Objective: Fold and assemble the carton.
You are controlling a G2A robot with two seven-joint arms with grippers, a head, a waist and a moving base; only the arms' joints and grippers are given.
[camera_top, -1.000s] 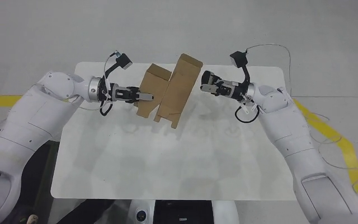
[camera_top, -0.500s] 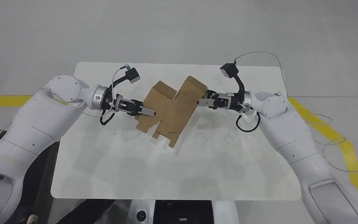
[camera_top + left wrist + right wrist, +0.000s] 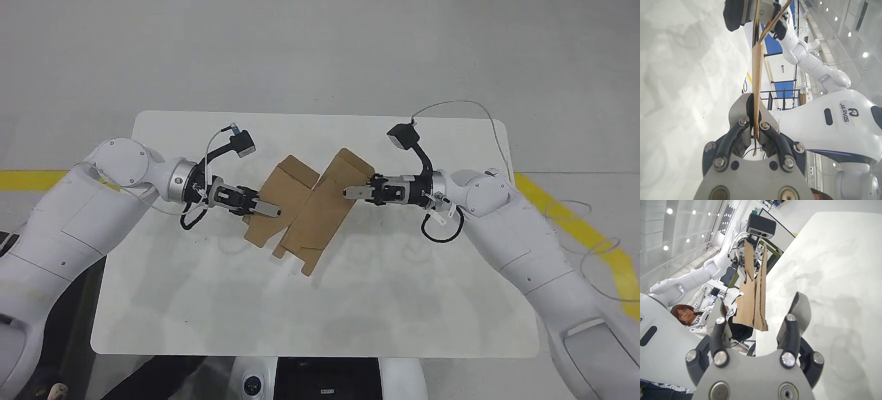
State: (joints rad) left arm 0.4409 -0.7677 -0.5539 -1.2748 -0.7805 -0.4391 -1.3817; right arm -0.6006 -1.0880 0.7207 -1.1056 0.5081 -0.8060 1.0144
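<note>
The left tool (image 3: 754, 113) is clenched on one edge of the flattened carton (image 3: 308, 208), holding it up over the white bench (image 3: 420, 300). The right tool (image 3: 760, 300) is released, spread wide around the carton's opposite corner, which touches neither finger.

No legible print on the carton (image 3: 310, 215); its faces are plain brown. In the room behind, left wrist view, a white wall panel (image 3: 783, 69) carries a small dark logo with one word beneath, too small to read.
</note>
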